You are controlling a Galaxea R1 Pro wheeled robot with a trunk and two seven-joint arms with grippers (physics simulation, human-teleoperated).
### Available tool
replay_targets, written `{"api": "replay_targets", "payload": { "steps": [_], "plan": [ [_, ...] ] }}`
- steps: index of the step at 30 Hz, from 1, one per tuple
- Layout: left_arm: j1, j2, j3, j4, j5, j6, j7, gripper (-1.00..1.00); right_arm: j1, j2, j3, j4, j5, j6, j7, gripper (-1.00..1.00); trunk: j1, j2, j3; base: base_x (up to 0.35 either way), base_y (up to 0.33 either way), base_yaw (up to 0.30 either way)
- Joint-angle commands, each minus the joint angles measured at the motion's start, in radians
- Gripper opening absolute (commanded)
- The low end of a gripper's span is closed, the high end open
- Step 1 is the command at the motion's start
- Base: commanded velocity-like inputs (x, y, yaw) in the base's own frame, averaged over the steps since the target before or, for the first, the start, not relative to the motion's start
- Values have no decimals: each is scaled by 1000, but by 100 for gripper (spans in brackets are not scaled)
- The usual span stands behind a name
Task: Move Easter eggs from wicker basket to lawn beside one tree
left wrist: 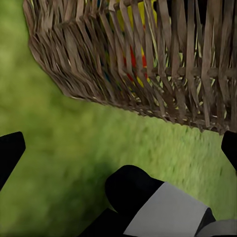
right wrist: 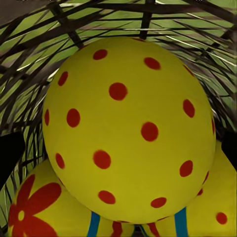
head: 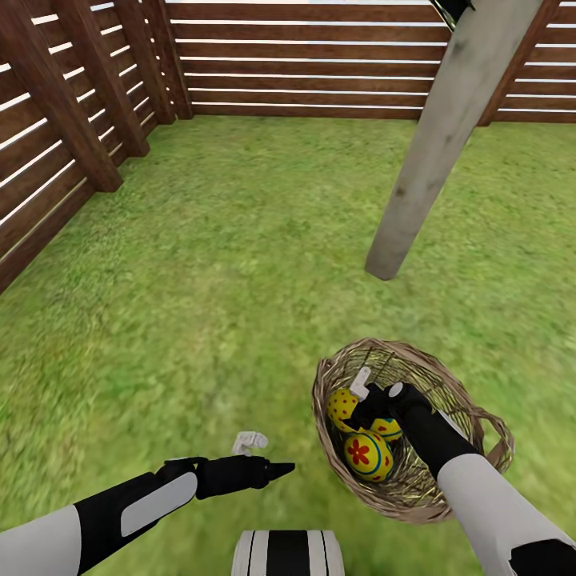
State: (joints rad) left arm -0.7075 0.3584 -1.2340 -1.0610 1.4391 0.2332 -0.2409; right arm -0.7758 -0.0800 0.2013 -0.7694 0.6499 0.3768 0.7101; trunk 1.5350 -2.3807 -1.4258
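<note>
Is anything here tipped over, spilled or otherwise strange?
Nothing is spilled. The wicker basket stands upright on the lawn near the tree, with the eggs still inside. The right claw is reaching in at the dotted egg, which is expected.

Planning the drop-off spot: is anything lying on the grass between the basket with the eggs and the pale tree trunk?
Nothing visible. In the head view only bare lawn lies between the wicker basket and the foot of the tree. The eggs must first be lifted over the basket's wall.

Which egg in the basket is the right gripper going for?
The red-dotted egg, right ahead of the right gripper; the flower egg lies nearer the robot.
</note>
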Motion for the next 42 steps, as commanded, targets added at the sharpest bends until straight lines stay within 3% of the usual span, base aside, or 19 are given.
{"api": "replay_targets", "payload": {
  "steps": [1, 4, 8, 11, 39, 42],
  "plan": [
    [-1, 1, -2, 0, 10, 3, -1, 100, 0, -1, 2, -3, 7, 3, 4, 100, 0, 0, -1, 0, 0, 0],
    [-1, 1, -2, -1, 10, 3, -1, 100, 0, -1, 2, -5, 7, 4, 4, 100, 0, 0, -1, 0, 0, 0],
    [-1, 1, -2, -1, 10, 3, -2, 100, 0, 0, 0, -10, 57, 4, 5, 100, 0, 0, -1, 0, 0, 0],
    [-1, 1, -2, -1, 10, 3, -2, 100, 0, 0, -1, -16, 69, 5, 5, 100, 0, 0, -1, 0, 0, 0],
    [-1, 0, -2, -2, 10, 3, -2, 100, 0, 9, -8, -53, 63, -2, 11, 100, 11, -21, -10, 0, 0, 0],
    [-1, -1, -2, -2, 10, 3, -2, 100, 0, 9, -8, -52, 62, -3, 10, 100, 23, -42, -19, 0, 0, 0]
  ]
}}
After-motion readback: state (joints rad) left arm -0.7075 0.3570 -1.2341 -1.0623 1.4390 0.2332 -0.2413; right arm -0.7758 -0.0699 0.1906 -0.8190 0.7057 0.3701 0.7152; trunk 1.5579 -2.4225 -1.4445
